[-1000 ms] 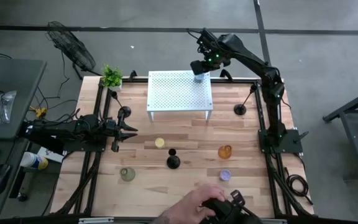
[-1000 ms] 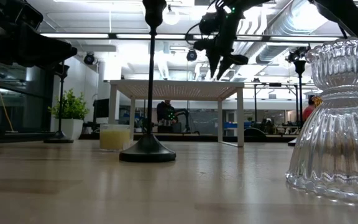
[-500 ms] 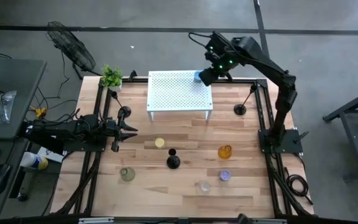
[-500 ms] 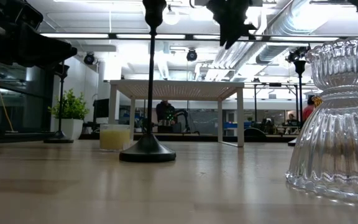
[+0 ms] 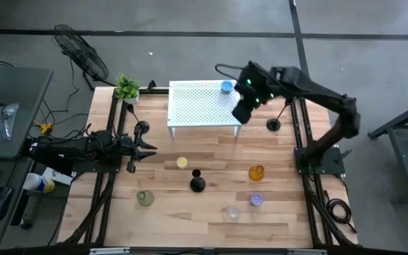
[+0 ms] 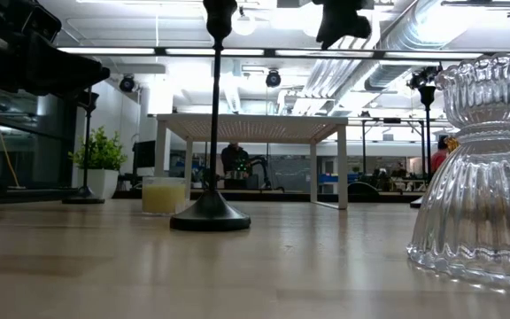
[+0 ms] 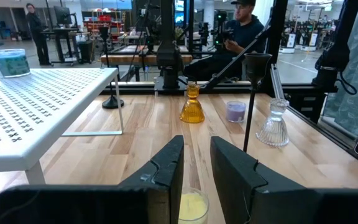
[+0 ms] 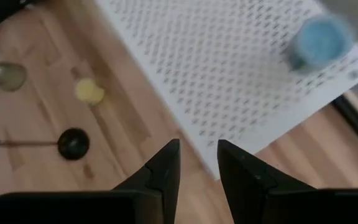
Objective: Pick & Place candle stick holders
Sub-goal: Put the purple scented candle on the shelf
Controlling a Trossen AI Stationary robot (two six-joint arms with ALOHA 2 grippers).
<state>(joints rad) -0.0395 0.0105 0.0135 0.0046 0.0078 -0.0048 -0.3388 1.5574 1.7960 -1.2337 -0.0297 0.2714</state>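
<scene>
High view: landmark is the white perforated metal stand [image 5: 204, 103].

Left gripper [image 5: 149, 148] waits left of and nearer than the stand, fingers a narrow gap apart, empty.

Pale green glass cup [image 5: 144, 198], yellow glass cup [image 5: 181, 163] and slim black candlestick with round base [image 5: 197, 183] stand on the wooden table [image 5: 211, 219] in front of the stand.

Blue glass cup [image 5: 227, 87] sits on the stand's far right corner.

Right gripper [image 5: 239, 113] hangs over the stand's right edge, narrow gap, holding nothing.

Amber [image 5: 256, 172], purple [image 5: 256, 200] and clear [image 5: 231, 211] glass cups lie front-right.
</scene>
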